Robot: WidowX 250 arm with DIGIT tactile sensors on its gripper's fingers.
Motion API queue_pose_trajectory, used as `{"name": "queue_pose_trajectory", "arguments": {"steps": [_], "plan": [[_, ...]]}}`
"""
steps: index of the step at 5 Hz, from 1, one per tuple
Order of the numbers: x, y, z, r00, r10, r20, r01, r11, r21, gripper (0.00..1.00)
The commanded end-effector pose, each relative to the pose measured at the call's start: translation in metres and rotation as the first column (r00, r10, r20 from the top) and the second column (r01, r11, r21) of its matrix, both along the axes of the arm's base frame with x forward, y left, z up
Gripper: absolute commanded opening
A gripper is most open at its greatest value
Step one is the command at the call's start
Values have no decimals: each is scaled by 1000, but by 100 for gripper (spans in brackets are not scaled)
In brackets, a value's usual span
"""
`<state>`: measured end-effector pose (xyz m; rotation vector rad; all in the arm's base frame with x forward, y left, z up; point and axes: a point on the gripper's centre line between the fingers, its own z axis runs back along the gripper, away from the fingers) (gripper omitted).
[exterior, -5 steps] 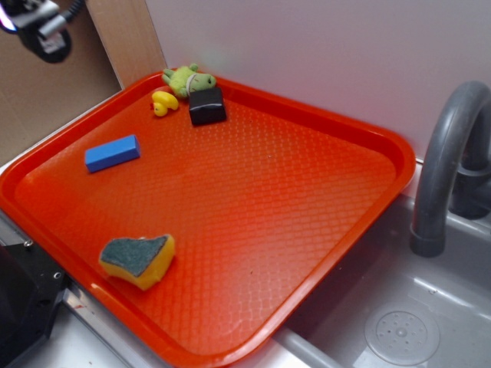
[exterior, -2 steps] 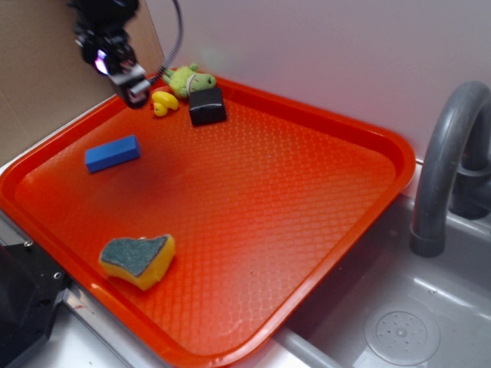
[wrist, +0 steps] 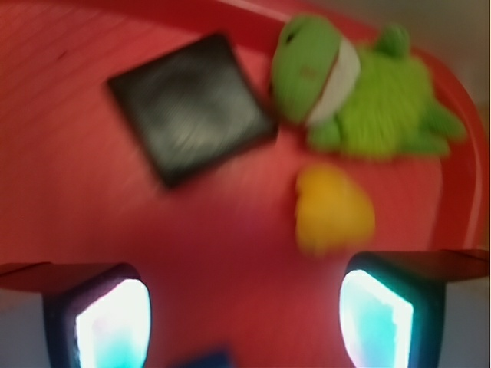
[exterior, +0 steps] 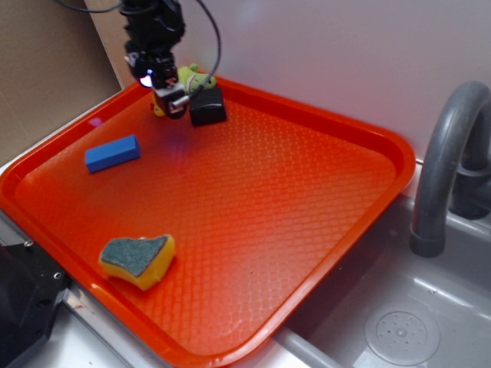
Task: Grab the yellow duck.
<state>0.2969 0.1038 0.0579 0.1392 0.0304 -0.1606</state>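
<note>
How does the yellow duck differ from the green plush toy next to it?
The yellow duck is plain yellow; the green plush toy is green with a pale band. The duck is smaller and rounded; the plush is longer, with limbs sticking out. Both lie in the far corner of the red tray, beside the black block.

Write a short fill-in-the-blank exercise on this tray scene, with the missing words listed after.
1. The claw hangs above the tray with its fingers ____.
2. In the wrist view, the yellow duck lies just below the ____ plush toy.
3. The sponge has a dark green top and a ____ body.
4. The block lying alone near the tray's left rim is ____.

Missing words: open; green; yellow; blue
</note>
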Motion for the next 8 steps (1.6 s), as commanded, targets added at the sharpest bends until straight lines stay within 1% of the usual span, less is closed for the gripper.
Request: {"name": "queue_pose_trajectory", "arguments": {"steps": [1,2,3,4,5,6,7,8], "plan": [[25,24,2,999,-26,28,24,996,91,100],[21,30,-4,1000,-25,-1,25,989,144,100],[16,37,-17,999,14,-37,-7,983,183,100],[19,34,-18,999,19,-43,-9,977,214,0],[22,30,-15,999,4,-35,3,980,199,0],[20,25,-18,999,-10,-39,17,982,191,0],[18,10,-3,999,0,-46,8,985,175,0],[10,-13,48,995,94,-29,-91,989,113,0]]}}
